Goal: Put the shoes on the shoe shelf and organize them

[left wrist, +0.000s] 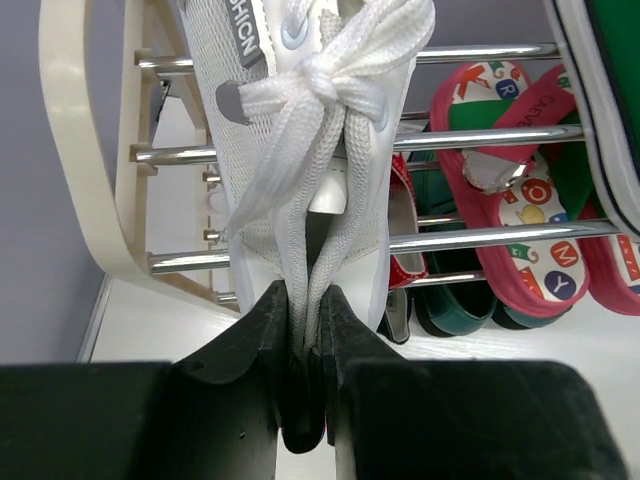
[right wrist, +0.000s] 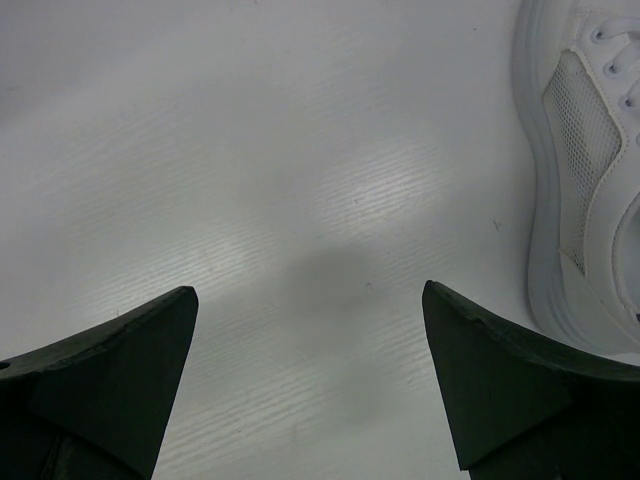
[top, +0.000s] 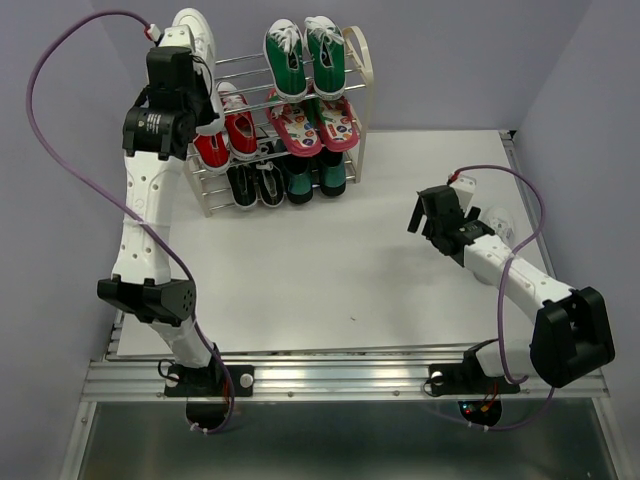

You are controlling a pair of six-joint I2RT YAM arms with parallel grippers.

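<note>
The left gripper (left wrist: pixel 305 300) has its jaws pinched narrow on the laces and tongue of a white sneaker (left wrist: pixel 300 150), which hangs over the left end of the top tier of the shoe shelf (left wrist: pixel 75 150). The red pair (top: pixel 225 130) sits on the middle tier and the black pair (top: pixel 255 185) on the bottom, beside green sneakers (top: pixel 305 50) and pink sandals (top: pixel 315 125). The right gripper (right wrist: pixel 308 290), jaws wide and holding nothing, hovers over the table (top: pixel 330 260) just beside the second white sneaker (right wrist: pixel 590 200).

Left arm (top: pixel 150 190) raised, left hand (left wrist: pixel 305 300) pinched shut; right hand (right wrist: pixel 308 288) low, spread open
</note>
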